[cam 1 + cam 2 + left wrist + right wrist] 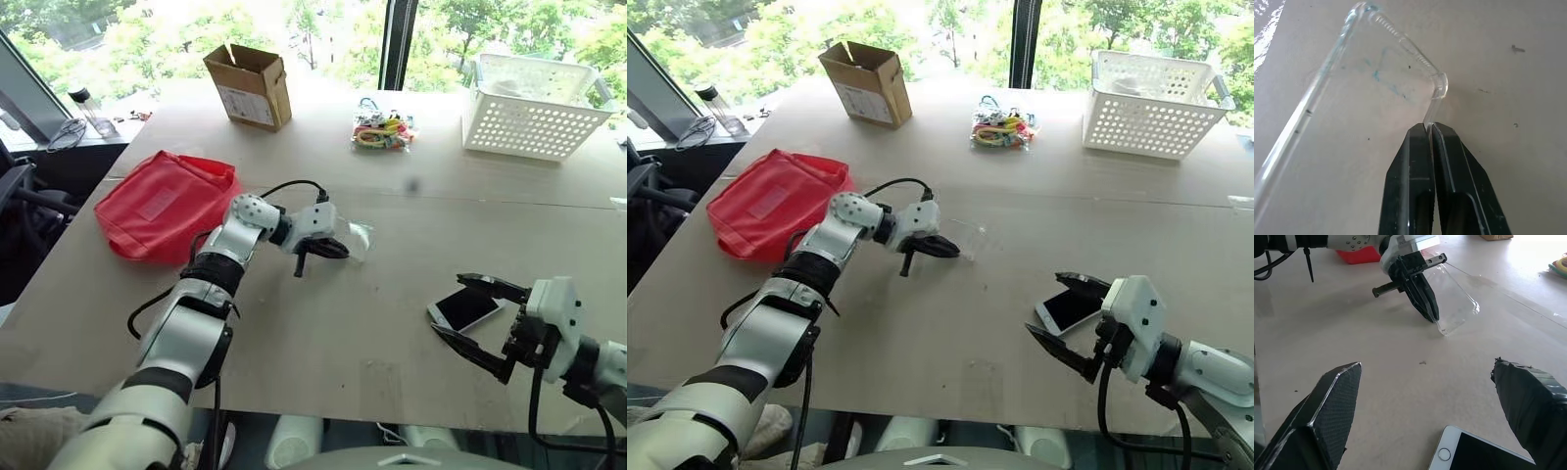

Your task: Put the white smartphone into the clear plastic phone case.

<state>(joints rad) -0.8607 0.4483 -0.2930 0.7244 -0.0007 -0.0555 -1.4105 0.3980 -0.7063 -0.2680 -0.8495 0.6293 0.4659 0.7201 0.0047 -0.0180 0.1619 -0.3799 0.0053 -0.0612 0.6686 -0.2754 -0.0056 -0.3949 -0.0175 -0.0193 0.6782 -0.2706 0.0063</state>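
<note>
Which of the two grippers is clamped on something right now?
The left gripper: its fingers are shut on the rim of the clear case. The right gripper stands wide open over the phone.

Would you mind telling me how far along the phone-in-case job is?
Done: the left gripper has shut its jaws on the rim of the clear case. In hand: the right gripper hangs open above the white phone, which lies on the table. Left: grasping the phone and seating it in the case.

Office-like room; window-side table (323, 323)
</note>
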